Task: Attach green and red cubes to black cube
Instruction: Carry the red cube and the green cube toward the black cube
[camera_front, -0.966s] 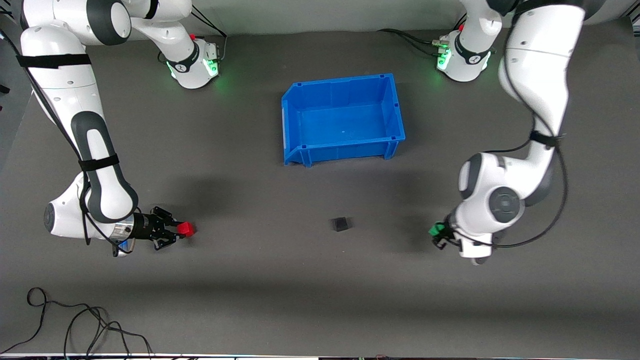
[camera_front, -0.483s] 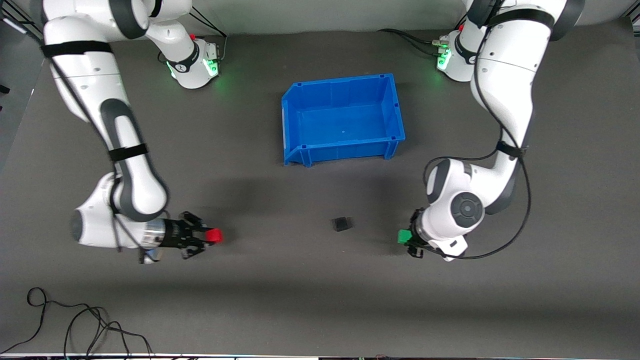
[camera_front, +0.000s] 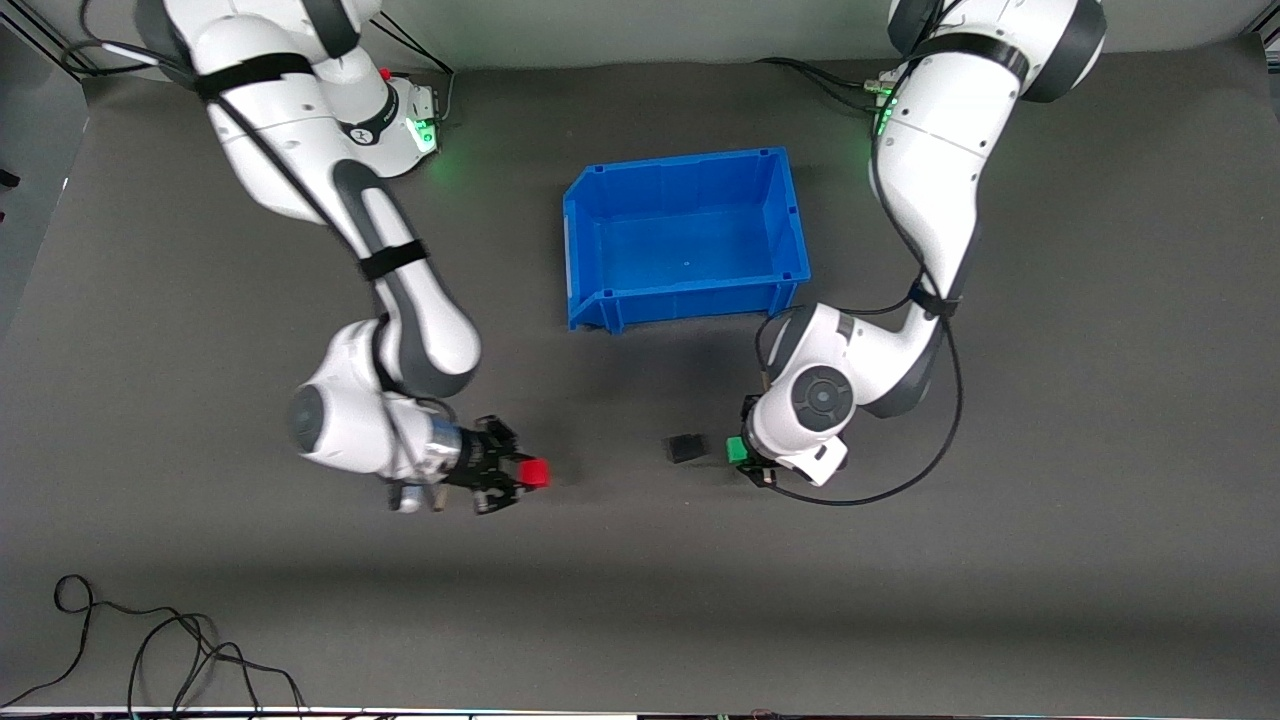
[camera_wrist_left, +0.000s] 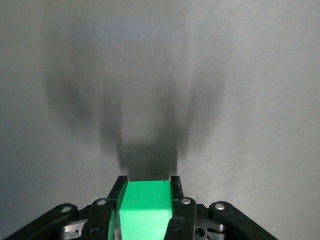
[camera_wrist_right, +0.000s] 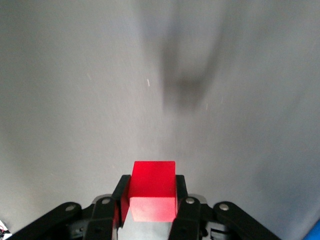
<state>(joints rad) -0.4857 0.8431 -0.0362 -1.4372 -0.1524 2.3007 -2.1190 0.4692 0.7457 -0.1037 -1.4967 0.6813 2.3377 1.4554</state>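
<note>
Front view bore no readable writing: left gripper (camera_front: 738, 452) clamped green cube (camera_front: 736, 449) at three o'clock of black cube (camera_front: 684, 447); right gripper (camera_front: 528, 475) clamped red cube (camera_front: 535, 473)

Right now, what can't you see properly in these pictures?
- Black cube: missing from both wrist views, which show only table.
- Green cube: front view, mostly covered by the left gripper; a gap to the black cube is visible.
- Red cube: right wrist view, sides hidden by the right gripper jaws.
</note>
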